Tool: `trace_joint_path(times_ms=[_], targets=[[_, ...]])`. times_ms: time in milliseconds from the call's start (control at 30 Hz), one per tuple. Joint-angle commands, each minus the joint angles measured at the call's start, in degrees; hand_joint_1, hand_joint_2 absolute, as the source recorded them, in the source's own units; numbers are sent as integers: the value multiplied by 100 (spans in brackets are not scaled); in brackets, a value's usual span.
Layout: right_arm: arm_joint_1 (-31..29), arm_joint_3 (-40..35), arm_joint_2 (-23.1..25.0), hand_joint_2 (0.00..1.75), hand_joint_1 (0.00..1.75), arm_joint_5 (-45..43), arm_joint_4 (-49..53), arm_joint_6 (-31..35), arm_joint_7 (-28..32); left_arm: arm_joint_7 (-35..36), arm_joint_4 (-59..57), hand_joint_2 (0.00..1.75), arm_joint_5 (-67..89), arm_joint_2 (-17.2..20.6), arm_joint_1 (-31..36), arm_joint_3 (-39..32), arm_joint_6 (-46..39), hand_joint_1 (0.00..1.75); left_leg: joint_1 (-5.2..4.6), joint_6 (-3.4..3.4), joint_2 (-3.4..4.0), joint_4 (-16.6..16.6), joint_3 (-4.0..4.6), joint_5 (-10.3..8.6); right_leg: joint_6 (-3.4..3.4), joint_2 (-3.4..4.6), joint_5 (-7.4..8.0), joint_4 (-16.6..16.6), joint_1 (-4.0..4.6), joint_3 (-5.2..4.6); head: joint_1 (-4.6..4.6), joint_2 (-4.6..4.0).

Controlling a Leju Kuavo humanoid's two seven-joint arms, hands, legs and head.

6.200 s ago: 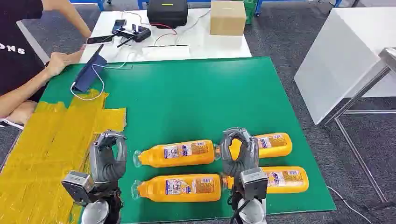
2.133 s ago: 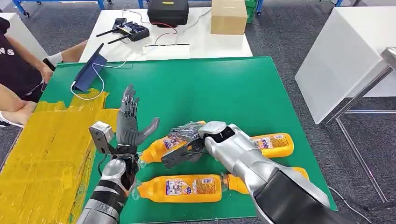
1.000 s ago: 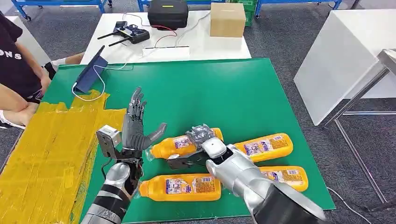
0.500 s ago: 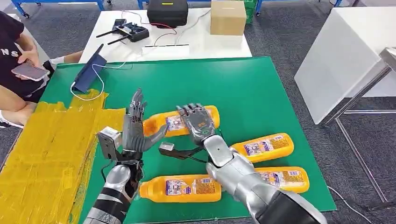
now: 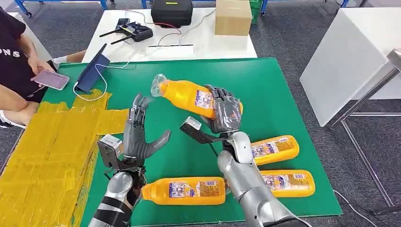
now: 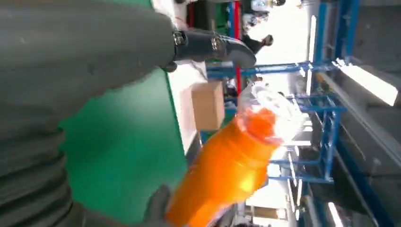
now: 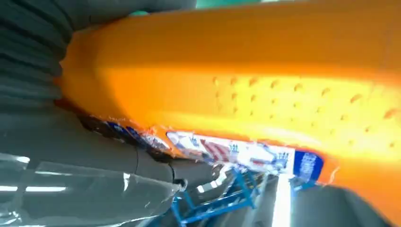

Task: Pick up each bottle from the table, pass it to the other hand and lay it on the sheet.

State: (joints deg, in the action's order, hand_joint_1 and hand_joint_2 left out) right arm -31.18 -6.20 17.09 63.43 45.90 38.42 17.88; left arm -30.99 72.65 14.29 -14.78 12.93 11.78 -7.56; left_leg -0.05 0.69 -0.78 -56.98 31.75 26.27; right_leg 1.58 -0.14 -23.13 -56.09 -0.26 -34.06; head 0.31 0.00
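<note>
Right hand (image 5: pixel 223 113): fingers (image 5: pixel 228 101) wrapped around the base end of one orange bottle (image 5: pixel 189 97), lifted clear of the surface, tilted, clear cap end pointing toward the left hand. In the right wrist view the same bottle (image 7: pixel 265 90) is smooth glossy plastic, dimpled, with a blue and white label band.

Left hand (image 5: pixel 139 137): raised, palm toward the bottle, fingers (image 5: pixel 137 111) spread and straight, thumb out to the side, holding nothing. It is near the bottle's cap end but apart from it. In the left wrist view the bottle (image 6: pixel 231 165) comes cap first, its cap clear and crinkled.

Three more orange bottles lie on their sides on the green surface (image 5: pixel 265 80): one between the two arms, two to the right of the right arm (image 5: pixel 273 147) (image 5: pixel 288 182).

The yellow sheet (image 5: pixel 47 151) is wrinkled and patchy and covers the surface's left part.

At the left edge a person (image 5: pixel 14 52) holds a phone (image 5: pixel 49 79). A blue tablet (image 5: pixel 92 68) with a white cable stands at the far left corner.

Beyond is a white table (image 5: pixel 203 45) with a cardboard box (image 5: pixel 232 16), a black case (image 5: pixel 171 12) and a remote controller (image 5: pixel 135 30). Floor: grey carpet (image 5: pixel 288 38).
</note>
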Motion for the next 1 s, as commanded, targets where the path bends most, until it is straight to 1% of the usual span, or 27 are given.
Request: trace_joint_path(times_ms=[33,100,300,433,500,533,600,633,667,767,800,867,900,967,1000], targets=[[-44,737,100,175,175,-142,287,158,31,39,-67,175,36,108,39,-96,-7,0,4,-7,11,3,-17,8,-4,6,-5,2,4,15,0,0],[-44,737,100,175,175,-142,287,158,31,39,-67,175,36,108,39,-96,-7,0,1,-4,10,2,-6,3,-1,3,-2,1,1,5,0,0],[-46,794,113,175,175,-212,312,158,49,43,-67,175,48,104,36,-102,-16,0,6,-7,22,1,-16,7,-3,8,-4,3,6,13,-2,0],[-26,843,93,175,175,-806,406,158,233,54,-43,175,60,112,35,-186,-27,0,3,-5,18,1,-6,3,-2,6,-2,1,3,3,-2,0],[17,540,55,175,175,-1527,449,100,451,89,-78,175,-7,113,79,-216,68,0,3,-4,18,2,-6,3,-2,6,-1,3,3,4,0,2],[72,372,37,175,175,-1881,542,-83,554,98,-106,175,-60,127,113,-209,149,0,5,-7,23,1,-13,7,-4,10,-4,3,6,10,-2,0],[181,95,44,175,175,-2804,697,-946,831,87,-170,175,-270,180,226,-146,461,0,3,-5,21,2,-5,3,-3,9,-1,2,3,1,-2,0],[186,-14,34,175,175,-3391,653,-1605,956,87,-210,175,-390,222,317,-81,664,0,7,-8,27,0,-13,8,-4,13,-3,1,7,9,-2,0],[159,-75,28,175,175,-3652,550,-1894,1006,82,-224,175,-425,244,378,-26,749,0,4,-7,19,1,-5,3,-4,5,-3,0,3,2,0,0],[31,-274,60,175,175,-4030,106,-2453,1223,130,-242,175,-524,254,574,177,1017,0,9,-10,30,-2,-13,8,-6,15,-2,1,9,10,-2,0],[21,-311,101,175,175,-4154,11,-2687,1266,134,-216,175,-528,245,583,221,1036,0,8,-8,30,-3,-4,4,-5,15,0,0,7,0,-2,0],[100,-514,202,175,175,-4407,-157,-3336,1307,149,-43,175,-499,247,421,327,1013,0,6,-7,26,0,-6,3,-4,12,-1,1,6,1,-2,0],[166,-609,254,175,175,-4417,-187,-3432,1327,141,5,175,-500,264,340,346,1018,0,4,-5,27,4,-7,3,-3,17,0,4,5,1,0,0],[241,-1129,291,175,175,-4672,-184,-3725,1329,159,70,175,-535,324,230,314,992,0,6,-5,41,7,-15,7,-3,29,0,5,5,6,0,0],[245,-1247,291,175,175,-4726,-185,-3729,1312,163,59,175,-553,329,230,304,996,0,7,-7,53,12,-26,11,-5,39,-1,9,6,14,-2,0]])
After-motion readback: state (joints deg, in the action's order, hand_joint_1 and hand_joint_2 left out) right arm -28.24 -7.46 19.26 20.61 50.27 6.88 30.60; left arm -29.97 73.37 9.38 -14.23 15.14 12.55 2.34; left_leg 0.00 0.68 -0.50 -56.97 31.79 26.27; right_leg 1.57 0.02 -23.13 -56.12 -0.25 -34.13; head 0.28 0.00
